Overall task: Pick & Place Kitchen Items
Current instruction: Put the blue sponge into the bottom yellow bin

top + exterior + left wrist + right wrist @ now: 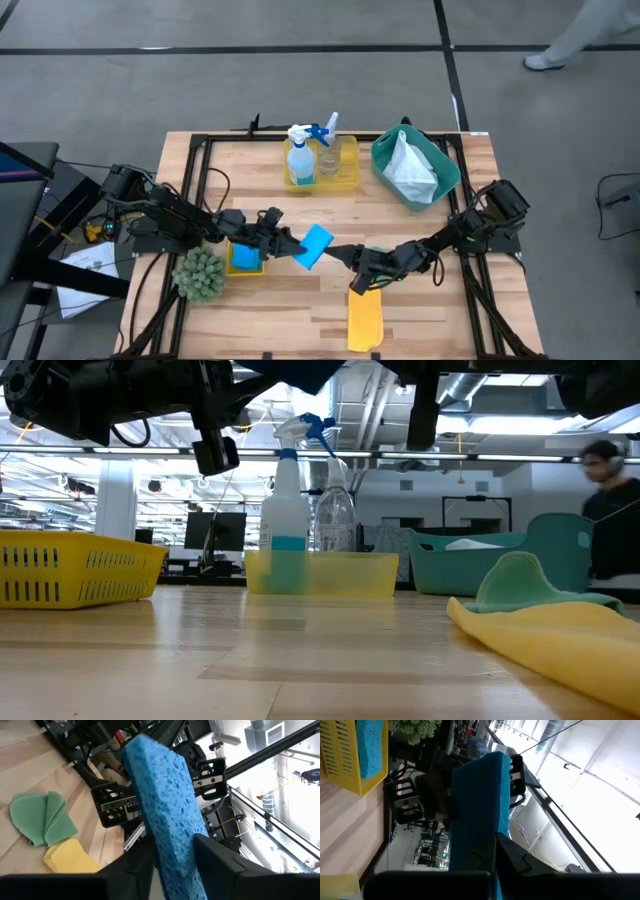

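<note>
Left hand [283, 240] pinches a blue sponge [314, 246]; another sponge [244, 257] fills the small yellow tray [247, 269].

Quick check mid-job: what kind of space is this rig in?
Probably a lab or industrial workshop, not a kitchen: exposed ceiling ducts, taped concrete floor, and a metal-framed wooden table holding the items.

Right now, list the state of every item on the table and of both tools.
Blue sponge: lifted, gripped by both tools.
Left tool: shut on it.
Right tool: shut on it.
Second blue sponge: lying in small yellow tray.
Yellow cloth: spread flat.
Green cloth: crumpled.
Blue-liquid spray bottle: upright.
Clear bottle: upright.
</note>
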Controlling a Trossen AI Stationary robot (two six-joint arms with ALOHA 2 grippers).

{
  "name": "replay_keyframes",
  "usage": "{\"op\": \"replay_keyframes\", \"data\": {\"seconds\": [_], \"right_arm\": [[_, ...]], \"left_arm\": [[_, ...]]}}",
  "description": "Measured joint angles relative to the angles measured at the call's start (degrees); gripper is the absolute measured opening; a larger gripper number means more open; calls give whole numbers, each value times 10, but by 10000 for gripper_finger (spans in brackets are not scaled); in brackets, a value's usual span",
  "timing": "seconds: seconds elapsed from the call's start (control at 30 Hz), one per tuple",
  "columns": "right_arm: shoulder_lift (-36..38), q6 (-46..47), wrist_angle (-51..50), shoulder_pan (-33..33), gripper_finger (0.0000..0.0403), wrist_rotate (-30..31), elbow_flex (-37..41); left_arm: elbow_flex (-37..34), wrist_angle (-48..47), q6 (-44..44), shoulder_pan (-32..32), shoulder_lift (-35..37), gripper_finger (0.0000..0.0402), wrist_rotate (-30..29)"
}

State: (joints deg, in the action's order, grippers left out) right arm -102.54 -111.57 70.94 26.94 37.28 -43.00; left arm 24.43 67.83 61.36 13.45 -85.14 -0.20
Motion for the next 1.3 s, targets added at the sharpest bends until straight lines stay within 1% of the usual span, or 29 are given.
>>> {"op": "replay_keyframes", "data": {"seconds": [0.17, 0.27, 0.3, 0.37, 0.47, 0.57, 0.67, 0.73, 0.83, 1.03, 1.17, 1.3], "right_arm": [[0, 10, -6, 1, 0, 2, 0], [0, 42, -9, 6, 0, 6, 0], [0, 52, -11, 9, 0, 13, 0], [0, 66, -9, 15, 4, 30, 0], [0, 71, 12, 26, 14, 71, 0], [0, 72, 57, 38, 29, 121, 0], [1, 77, 105, 51, 46, 172, 0], [1, 91, 118, 60, 56, 196, 0], [1, 114, 121, 70, 65, 231, 0], [1, 144, 121, 76, 69, 305, 0], [0, 156, 130, 84, 69, 308, 0], [0, 157, 155, 87, 69, 306, 0]], "left_arm": [[0, 0, 0, 0, 0, 64, -1], [0, -6, -5, 0, 0, 19, -1], [0, -7, -9, 0, 0, 12, -2], [0, -12, -11, 0, 0, 12, -4], [0, -34, -11, 0, 0, 14, -21], [-1, -47, -11, 0, 0, 6, -36], [-1, -67, -4, 0, 1, 8, -56], [-1, -85, 4, 0, 6, 9, -67], [-2, -136, 7, 0, 22, 5, -89], [-2, -253, 17, 6, 99, 9, -155], [-1, -352, 17, 26, 168, 5, -203], [-1, -470, -8, 40, 236, 9, -205]]}}
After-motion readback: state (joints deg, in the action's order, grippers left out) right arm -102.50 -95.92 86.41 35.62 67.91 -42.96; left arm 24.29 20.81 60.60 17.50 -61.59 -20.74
